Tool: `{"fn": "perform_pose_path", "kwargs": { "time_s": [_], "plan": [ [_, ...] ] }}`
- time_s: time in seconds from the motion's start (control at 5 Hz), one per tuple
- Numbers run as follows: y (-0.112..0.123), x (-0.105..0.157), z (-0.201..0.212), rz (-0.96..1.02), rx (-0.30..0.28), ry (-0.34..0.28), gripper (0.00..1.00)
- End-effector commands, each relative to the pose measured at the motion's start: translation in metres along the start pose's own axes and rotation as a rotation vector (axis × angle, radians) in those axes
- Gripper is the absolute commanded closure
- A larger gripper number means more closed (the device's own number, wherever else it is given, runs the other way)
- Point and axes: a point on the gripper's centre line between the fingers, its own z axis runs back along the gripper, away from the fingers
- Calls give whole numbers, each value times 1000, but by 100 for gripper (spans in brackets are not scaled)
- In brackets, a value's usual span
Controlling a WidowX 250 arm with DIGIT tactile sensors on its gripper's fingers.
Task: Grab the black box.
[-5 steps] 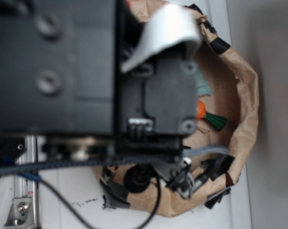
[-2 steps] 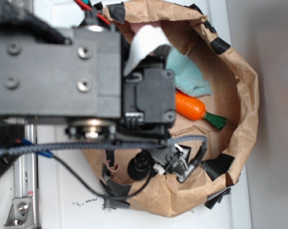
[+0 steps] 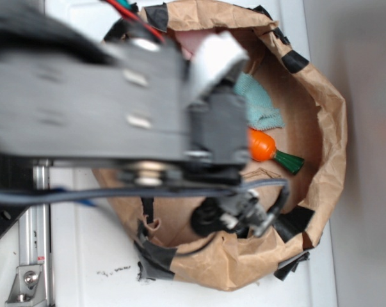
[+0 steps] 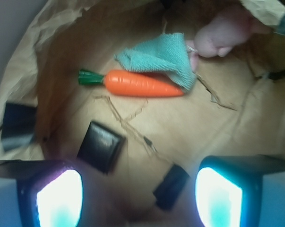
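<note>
White surface [image 3: 84, 256] carries a crumpled brown paper wall [image 3: 327, 128] patched with black tape [image 3: 294, 61], ringing a brown paper floor.

In the wrist view the black box [image 4: 100, 145] lies flat on that floor, at about 7 o'clock from the middle of the picture. It is a small glossy black block with rounded corners and a flat top that catches a pale glint, and it sits turned at an angle. The orange carrot [image 4: 142, 84], with its green top [image 4: 89, 77], lies at about 1 o'clock from the box and apart from it. A teal cloth [image 4: 163, 56] overlaps the carrot's far end, and a blurred pink thing [image 4: 222, 35] sits at 1 o'clock in the picture. A second dark piece [image 4: 170, 186] at 5 o'clock is too blurred to identify.

The end effector [image 4: 137, 194] is spread wide with nothing between its fingers [image 4: 59, 198], whose pads glow white and are cut off by the lower edge. The box lies just above the left-hand pad.

In the exterior view the blurred arm [image 3: 116, 109] hides the box and half the carrot.
</note>
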Motion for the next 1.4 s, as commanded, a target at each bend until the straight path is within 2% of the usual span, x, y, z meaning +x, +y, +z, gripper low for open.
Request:
{"fn": "perform_pose_path", "kwargs": {
  "time_s": [0.0,0.2,0.4,0.6,0.8,1.2],
  "plan": [
    [11,25,-25,122,-30,-24,0],
    [12,8,-39,184,-15,-26,0],
    [10,-4,-54,215,26,-27,0],
    [-11,-17,-63,214,38,-15,0],
    [-25,-10,-68,259,41,5,0],
    [-43,3,-87,278,59,4,0]
  ]
}}
